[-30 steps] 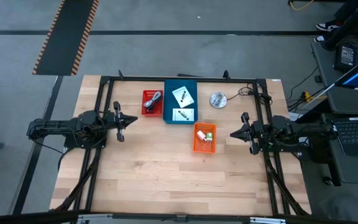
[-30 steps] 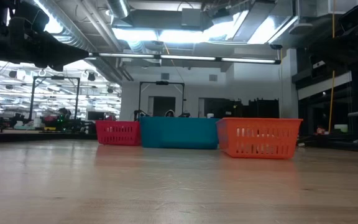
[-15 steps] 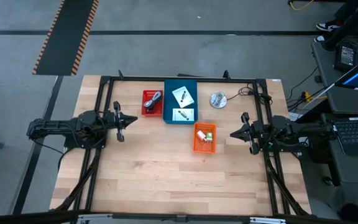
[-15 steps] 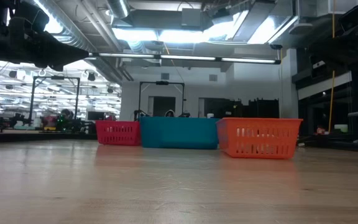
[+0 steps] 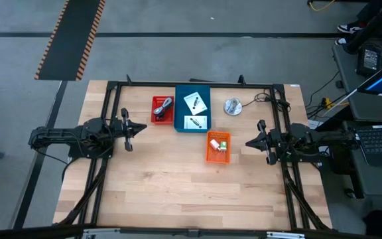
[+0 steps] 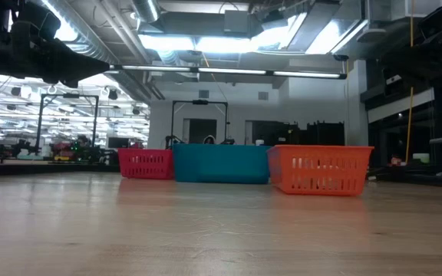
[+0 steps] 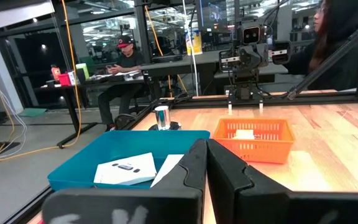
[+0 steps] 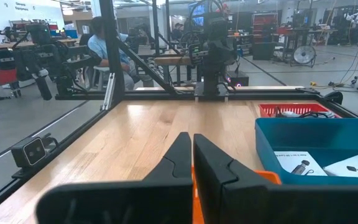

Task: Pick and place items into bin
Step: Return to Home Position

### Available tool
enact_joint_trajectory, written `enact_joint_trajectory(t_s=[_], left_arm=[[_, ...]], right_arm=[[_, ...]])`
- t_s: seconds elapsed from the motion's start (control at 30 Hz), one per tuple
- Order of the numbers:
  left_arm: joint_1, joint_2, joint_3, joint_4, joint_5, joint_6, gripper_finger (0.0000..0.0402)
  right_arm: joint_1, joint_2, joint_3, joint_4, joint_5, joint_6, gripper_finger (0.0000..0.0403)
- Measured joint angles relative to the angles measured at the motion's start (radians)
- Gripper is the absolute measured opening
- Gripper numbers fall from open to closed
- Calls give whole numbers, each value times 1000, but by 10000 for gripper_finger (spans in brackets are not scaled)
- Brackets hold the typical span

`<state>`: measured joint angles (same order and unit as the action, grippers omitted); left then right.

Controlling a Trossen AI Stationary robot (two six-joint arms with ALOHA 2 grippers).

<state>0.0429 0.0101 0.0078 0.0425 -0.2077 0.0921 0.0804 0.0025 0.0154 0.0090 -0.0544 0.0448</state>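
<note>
Three bins stand in a row at the table's far middle. The red bin [image 5: 162,109] holds a black coiled cable [image 5: 164,106]. The blue bin [image 5: 192,108] holds two white cards [image 5: 195,103]. The orange bin [image 5: 218,147] holds small pieces, one pink and one green. My left gripper [image 5: 144,128] waits shut at the table's left, pointing level toward the bins. My right gripper [image 5: 247,143] waits shut at the table's right, just beside the orange bin. Both hold nothing.
A round silver disc-like object [image 5: 232,106] lies on the wood to the right of the blue bin, with dark cables behind it. A black frame runs along the table's edges. The near half of the table is bare wood [image 5: 191,192]. People sit beyond the table.
</note>
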Motion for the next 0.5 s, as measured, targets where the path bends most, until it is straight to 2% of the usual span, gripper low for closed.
enact_joint_trajectory(t_s=[0.5], left_arm=[[0, 0, 0, 0, 0, 0, 4]], right_arm=[[0, 0, 0, 0, 0, 0, 0]])
